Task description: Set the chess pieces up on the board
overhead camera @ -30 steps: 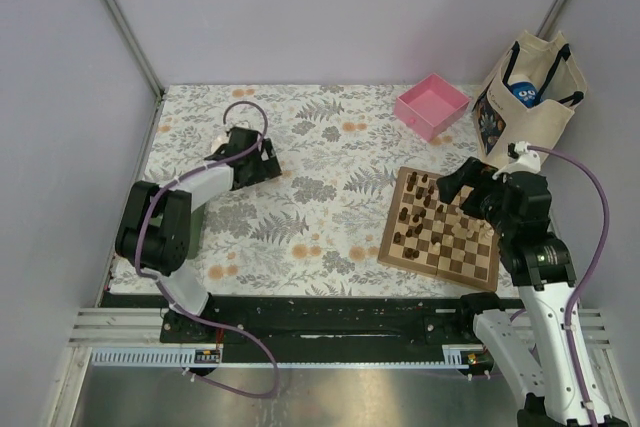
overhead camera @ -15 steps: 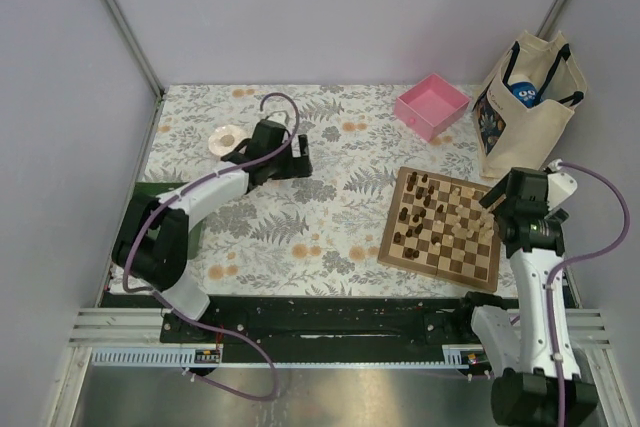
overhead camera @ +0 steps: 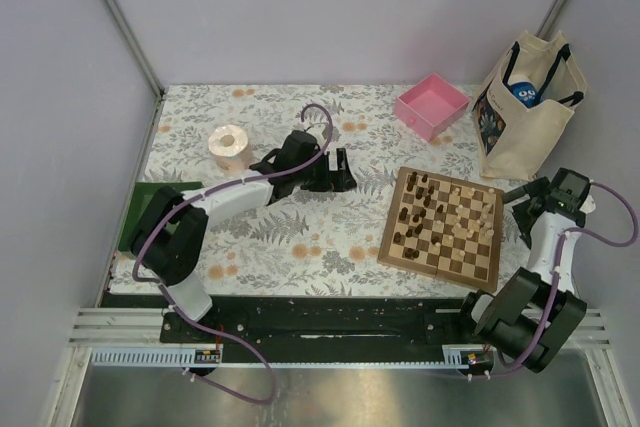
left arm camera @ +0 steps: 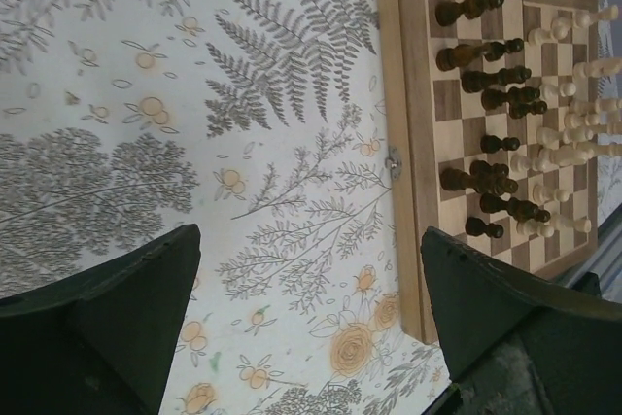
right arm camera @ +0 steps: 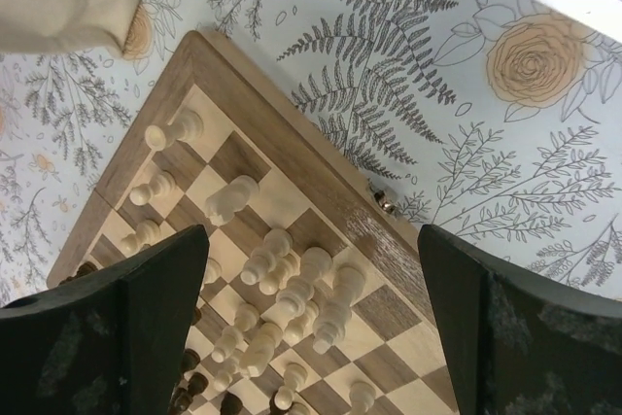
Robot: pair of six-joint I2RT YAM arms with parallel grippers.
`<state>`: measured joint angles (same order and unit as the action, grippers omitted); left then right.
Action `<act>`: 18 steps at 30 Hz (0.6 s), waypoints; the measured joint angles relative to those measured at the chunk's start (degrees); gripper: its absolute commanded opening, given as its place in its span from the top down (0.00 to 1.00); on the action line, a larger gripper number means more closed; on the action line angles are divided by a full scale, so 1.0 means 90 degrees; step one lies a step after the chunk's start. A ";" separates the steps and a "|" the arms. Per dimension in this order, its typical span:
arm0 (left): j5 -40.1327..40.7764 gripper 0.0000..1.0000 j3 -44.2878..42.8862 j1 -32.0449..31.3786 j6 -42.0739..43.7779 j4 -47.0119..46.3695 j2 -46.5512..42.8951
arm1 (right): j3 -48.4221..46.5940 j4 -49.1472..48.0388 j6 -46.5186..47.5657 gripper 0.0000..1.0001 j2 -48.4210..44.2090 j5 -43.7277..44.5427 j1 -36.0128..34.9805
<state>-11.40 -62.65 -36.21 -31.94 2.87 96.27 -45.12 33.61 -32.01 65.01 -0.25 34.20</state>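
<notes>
Though wide apart, left fingers (left arm camera: 107,308), right fingers (right arm camera: 146,308) bare; chess pieces (overhead camera: 440,209) on board (overhead camera: 435,270); blue object (overhead camera: 527,94) in tote (overhead camera: 545,125).

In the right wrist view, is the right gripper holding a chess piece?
No, the right gripper is wide open with nothing in it, and the pale chess pieces stand free on the board below it.

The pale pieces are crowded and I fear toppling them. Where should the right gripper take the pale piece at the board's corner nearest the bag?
Likely its round head, from straight above. The pale piece seems upright with room beside it, so the open right gripper could straddle it. A sideways approach risks the bunched neighbours.
</notes>
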 measured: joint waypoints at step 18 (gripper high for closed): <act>-0.0194 0.01 0.0114 -0.0697 -0.0935 -0.0770 0.0656 | 0.0981 -0.1931 -0.0602 0.03 0.0821 -0.1433 0.0957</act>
<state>-13.15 -61.63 -42.48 -40.36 -4.05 102.17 -36.29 16.23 -37.43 72.40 -13.15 42.81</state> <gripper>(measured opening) 0.988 0.986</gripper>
